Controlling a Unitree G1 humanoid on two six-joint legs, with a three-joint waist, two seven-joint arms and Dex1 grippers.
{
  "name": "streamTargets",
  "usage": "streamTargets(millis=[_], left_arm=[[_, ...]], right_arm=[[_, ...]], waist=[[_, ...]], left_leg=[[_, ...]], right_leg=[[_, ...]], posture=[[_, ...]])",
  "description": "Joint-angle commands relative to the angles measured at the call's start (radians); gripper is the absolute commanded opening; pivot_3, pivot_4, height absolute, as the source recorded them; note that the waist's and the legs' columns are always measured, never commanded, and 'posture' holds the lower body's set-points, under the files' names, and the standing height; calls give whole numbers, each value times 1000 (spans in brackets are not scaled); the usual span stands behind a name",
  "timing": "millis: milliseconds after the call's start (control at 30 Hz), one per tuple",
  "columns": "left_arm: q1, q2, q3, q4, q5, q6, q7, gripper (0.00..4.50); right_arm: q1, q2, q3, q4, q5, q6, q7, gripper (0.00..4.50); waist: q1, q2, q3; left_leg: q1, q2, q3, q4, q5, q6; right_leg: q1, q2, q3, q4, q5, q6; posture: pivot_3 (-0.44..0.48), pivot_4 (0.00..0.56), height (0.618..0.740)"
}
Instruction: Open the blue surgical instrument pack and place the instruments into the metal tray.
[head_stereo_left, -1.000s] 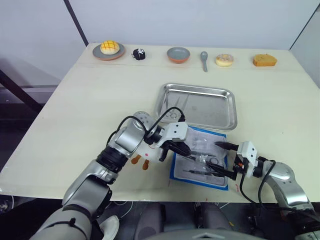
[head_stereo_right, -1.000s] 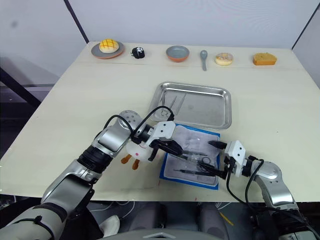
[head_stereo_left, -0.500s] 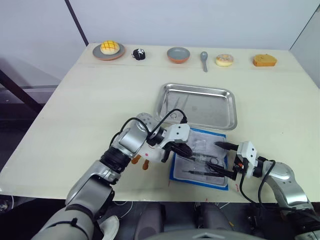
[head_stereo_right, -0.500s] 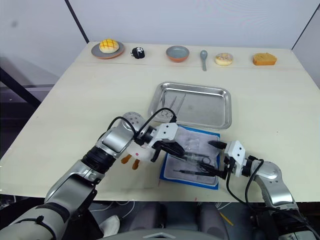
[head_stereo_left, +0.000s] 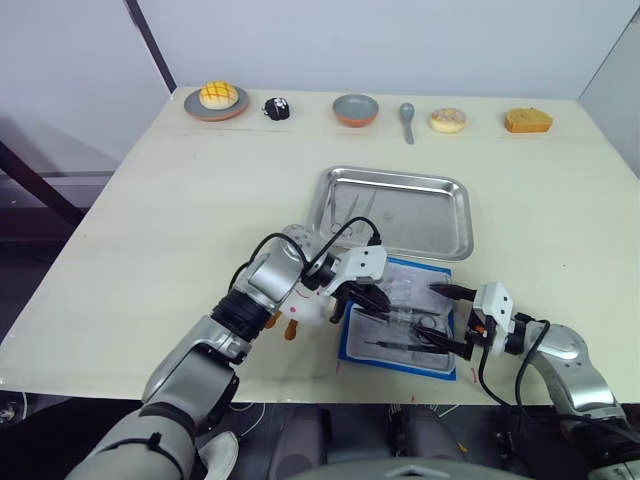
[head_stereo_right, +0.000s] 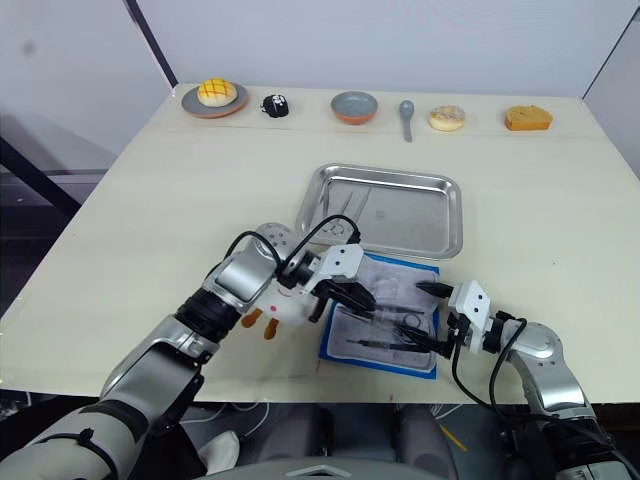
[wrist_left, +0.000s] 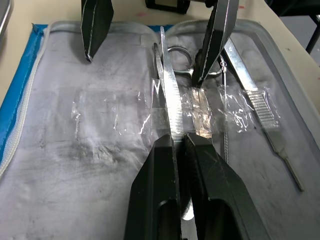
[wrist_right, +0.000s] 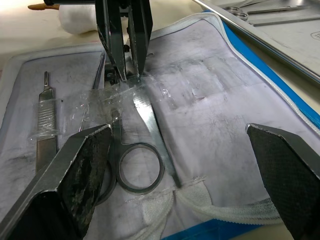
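Note:
The blue surgical instrument pack (head_stereo_left: 347, 341) lies open just in front of the metal tray (head_stereo_left: 325, 204), pale lining up. Instruments lie on the lining under clear tape: ring-handled scissors (wrist_left: 169, 100) and a slim flat-handled tool (wrist_left: 260, 107). My left gripper (head_stereo_left: 370, 299) reaches in from the pack's left side and is shut on slim tweezers beside the scissors, as its own view (wrist_left: 179, 140) shows. My right gripper (head_stereo_left: 428, 312) hovers open over the pack's right half, fingers (wrist_right: 75, 175) spread wide around the scissors' ring handles. Two slim instruments (head_stereo_left: 355, 206) lie in the tray.
A white plush toy (head_stereo_left: 300, 303) with orange feet lies against the pack's left edge, under my left wrist. Along the far table edge stand a plate with a bun (head_stereo_left: 217, 98), a small black object (head_stereo_left: 277, 108), a bowl (head_stereo_left: 356, 108), a spoon (head_stereo_left: 408, 118), a donut (head_stereo_left: 449, 120) and a yellow cake (head_stereo_left: 528, 120).
My left gripper has slid a little to the right, further over the open pack, holding the tweezers. The right arm has held still.

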Motion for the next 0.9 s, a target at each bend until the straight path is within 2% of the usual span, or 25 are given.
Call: streamTargets(millis=[33,400,900], left_arm=[[-30,3,-10,7,19,-21,-5,117],[-100,13,0,89,12,9,-78,117],[-161,74,-8,23,-10,135,-176,117]], right_arm=[[22,8,31,61,-41,27,-7,4500],[17,10,27,71,-44,21,-10,4500],[12,19,27,79,-50,16,-12,4500]], waist=[[0,0,0],[-6,0,0],[-11,0,0]], left_leg=[[0,0,0,0,0,0],[0,0,0,0,0,0],[0,0,-1,0,0,0]], right_leg=[[0,0,0,0,0,0],[0,0,0,0,0,0],[0,0,0,0,0,0]], posture=[[0,150,732],[0,150,732],[0,150,732]])
